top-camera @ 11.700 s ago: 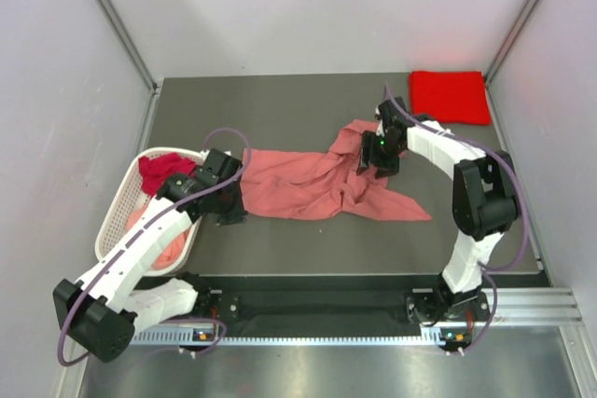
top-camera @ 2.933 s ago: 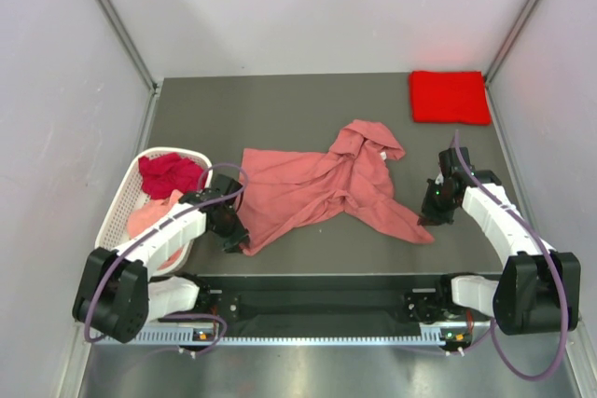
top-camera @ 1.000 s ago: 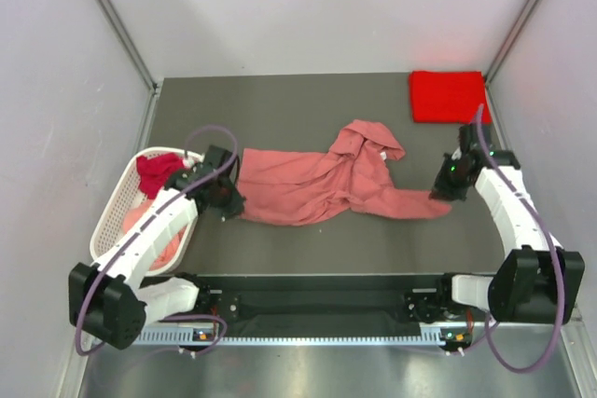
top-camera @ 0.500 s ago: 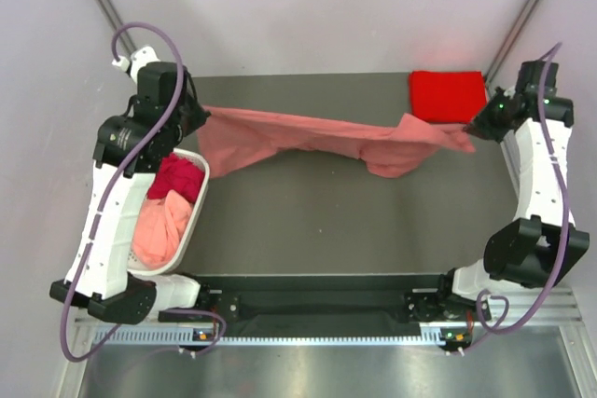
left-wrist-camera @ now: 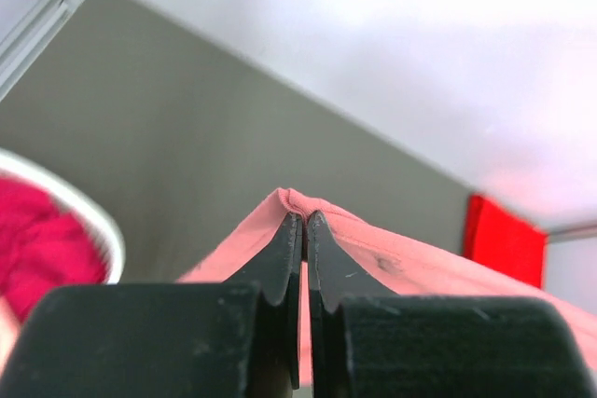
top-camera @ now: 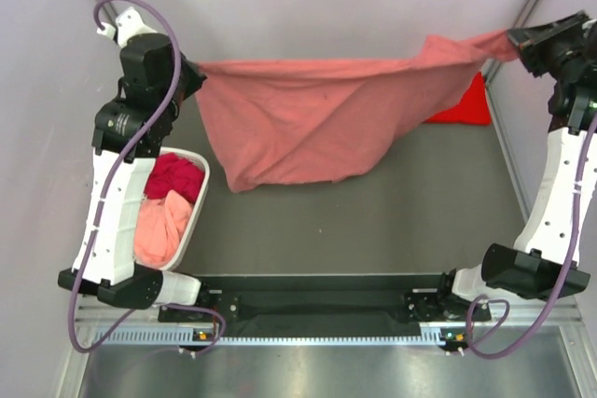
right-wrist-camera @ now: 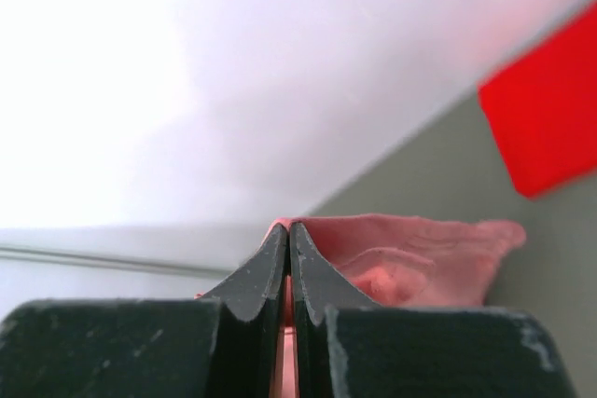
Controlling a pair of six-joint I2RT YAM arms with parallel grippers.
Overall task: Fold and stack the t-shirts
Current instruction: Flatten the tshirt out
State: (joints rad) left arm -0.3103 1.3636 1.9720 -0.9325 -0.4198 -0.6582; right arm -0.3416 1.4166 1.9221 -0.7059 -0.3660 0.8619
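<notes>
Higher than a moment ago, the salmon shirt [top-camera: 298, 123] is hanging spread above the counter [top-camera: 401, 221], left jaws and right jaws each clamping a top corner, and it is probably needing an even, taut lowering to lie flat.

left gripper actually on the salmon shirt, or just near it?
Touching. The left wrist view shows the left gripper with its fingers pinched shut on the edge of the salmon shirt, the cloth folded over their tips.

Salmon pink t-shirt [top-camera: 298, 123], bright red t-shirt [top-camera: 464, 111], crimson t-shirt [top-camera: 173, 175], pale pink t-shirt [top-camera: 159, 230], white basket [top-camera: 199, 200].
</notes>
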